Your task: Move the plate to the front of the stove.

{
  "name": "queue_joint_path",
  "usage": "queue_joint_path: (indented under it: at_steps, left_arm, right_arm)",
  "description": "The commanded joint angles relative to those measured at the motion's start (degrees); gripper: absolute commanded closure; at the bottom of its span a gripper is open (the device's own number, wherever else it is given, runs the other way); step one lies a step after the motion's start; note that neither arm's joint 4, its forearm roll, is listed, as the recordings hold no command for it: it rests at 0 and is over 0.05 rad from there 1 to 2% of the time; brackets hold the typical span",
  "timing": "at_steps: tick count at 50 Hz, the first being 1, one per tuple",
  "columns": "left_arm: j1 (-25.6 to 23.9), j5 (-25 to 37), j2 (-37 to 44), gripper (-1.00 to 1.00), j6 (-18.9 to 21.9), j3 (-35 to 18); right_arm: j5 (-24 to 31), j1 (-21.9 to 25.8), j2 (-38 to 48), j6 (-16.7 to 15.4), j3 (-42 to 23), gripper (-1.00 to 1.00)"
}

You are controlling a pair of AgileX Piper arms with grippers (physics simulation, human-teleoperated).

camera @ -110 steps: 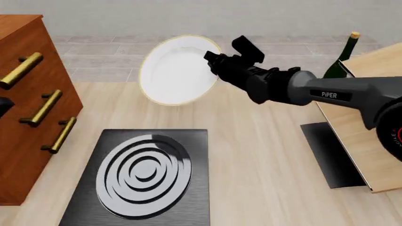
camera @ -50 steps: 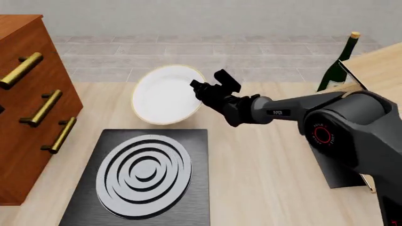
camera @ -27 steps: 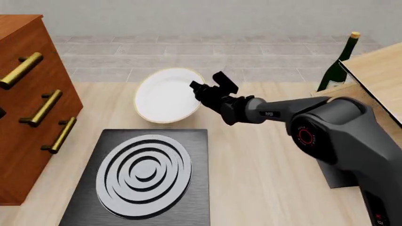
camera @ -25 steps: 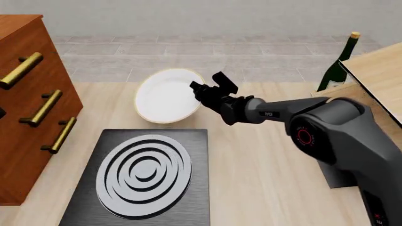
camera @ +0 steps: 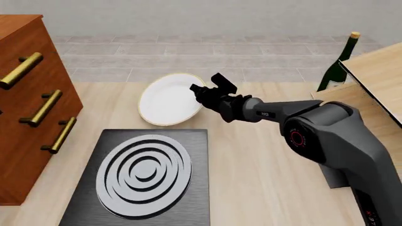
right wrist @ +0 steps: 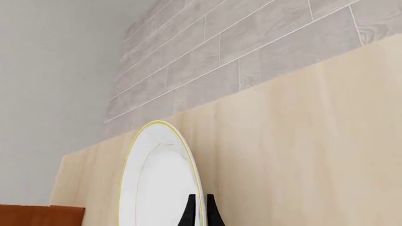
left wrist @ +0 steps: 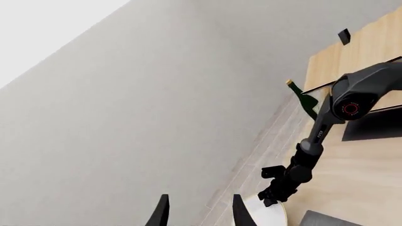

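Note:
The plate (camera: 168, 99), white with a thin gold rim, is tilted low over the table just beyond the far edge of the stove (camera: 188, 188). The stove is a black slab with a ringed silver burner (camera: 145, 170). My right gripper (camera: 196, 91) is shut on the plate's right rim. In the right wrist view the plate (right wrist: 157, 183) stands edge-on, with its rim pinched between the fingertips (right wrist: 190, 210). My left gripper (left wrist: 199, 214) is open with nothing in it, raised and pointing towards the back wall, and it does not show in the front view. From there a sliver of the plate (left wrist: 271, 217) shows.
A wooden drawer cabinet (camera: 25, 108) with brass handles stands at the left. At the right are a green bottle (camera: 334, 68), a raised wooden board (camera: 377, 94) and a plain dark flat panel (camera: 330, 162). The right arm (camera: 295, 113) reaches across the middle of the table.
The right gripper has carried the plate down from high above the table to just beyond the stove. The plate's tilt has flattened. The stove has not moved.

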Motion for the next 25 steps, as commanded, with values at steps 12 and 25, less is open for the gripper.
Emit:
queue_joint_path:
  at_steps: [12, 25]
  left_arm:
    - [0.55, 0.34, -0.63, -1.00, -0.74, 0.11]
    - [0.68, 0.38, -0.83, -1.00, -0.65, -0.11]
  right_arm:
    - [1.84, -0.49, 2.27, -0.34, -3.18, 1.00]
    - [2.01, -0.06, 2.19, -0.33, -3.06, -1.00]
